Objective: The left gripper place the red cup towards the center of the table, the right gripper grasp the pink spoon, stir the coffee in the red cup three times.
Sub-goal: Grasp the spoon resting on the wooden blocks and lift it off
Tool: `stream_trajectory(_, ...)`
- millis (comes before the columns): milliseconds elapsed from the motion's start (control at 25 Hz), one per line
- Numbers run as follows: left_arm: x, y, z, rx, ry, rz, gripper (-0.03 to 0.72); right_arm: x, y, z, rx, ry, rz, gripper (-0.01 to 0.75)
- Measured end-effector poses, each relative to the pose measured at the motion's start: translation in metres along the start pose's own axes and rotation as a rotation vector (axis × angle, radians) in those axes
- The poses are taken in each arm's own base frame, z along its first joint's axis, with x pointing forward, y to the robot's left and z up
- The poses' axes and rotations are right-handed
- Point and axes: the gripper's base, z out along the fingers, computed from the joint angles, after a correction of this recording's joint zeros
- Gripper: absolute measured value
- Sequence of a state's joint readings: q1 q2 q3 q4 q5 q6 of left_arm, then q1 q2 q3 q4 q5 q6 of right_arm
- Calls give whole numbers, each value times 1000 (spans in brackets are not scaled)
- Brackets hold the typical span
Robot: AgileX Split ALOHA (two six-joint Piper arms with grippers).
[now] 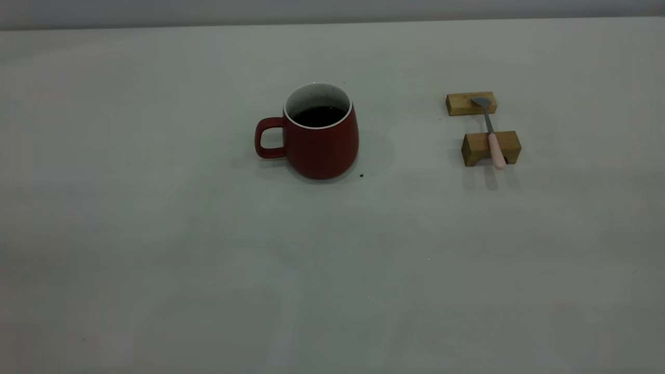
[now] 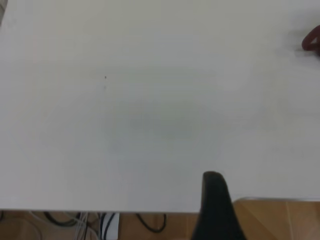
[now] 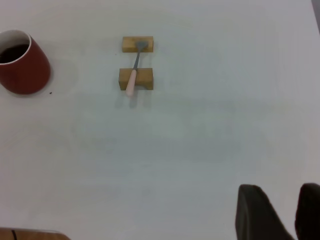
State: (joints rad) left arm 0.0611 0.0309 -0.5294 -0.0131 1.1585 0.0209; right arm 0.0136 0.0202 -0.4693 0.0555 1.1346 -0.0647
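The red cup (image 1: 322, 145) stands upright near the middle of the table (image 1: 208, 249), handle pointing left, with dark coffee (image 1: 318, 115) inside. To its right, the pink spoon (image 1: 491, 132) lies across two wooden blocks, bowl on the far block and pink handle on the near one. No gripper shows in the exterior view. In the right wrist view the cup (image 3: 22, 65) and the spoon (image 3: 133, 70) are well away from my right gripper (image 3: 280, 192), which is open and empty. My left gripper (image 2: 272, 200) hangs at the table's edge, open, with a sliver of the cup (image 2: 312, 40) far off.
The two tan blocks (image 1: 457, 104) (image 1: 475, 148) hold the spoon off the surface. A tiny dark speck (image 1: 361, 175) lies beside the cup's base. Cables and a wooden floor show past the table edge (image 2: 100, 210) in the left wrist view.
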Motion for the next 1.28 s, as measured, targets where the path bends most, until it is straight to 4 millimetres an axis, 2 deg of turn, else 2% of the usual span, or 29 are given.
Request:
stream_trajectory(240,9,0,6,3,-27,1,585,0,0,0,0,0,0,237)
stream_trajectory(1280,9,1,6,39,-29,30,585,0,0,0,-1,0,4,237)
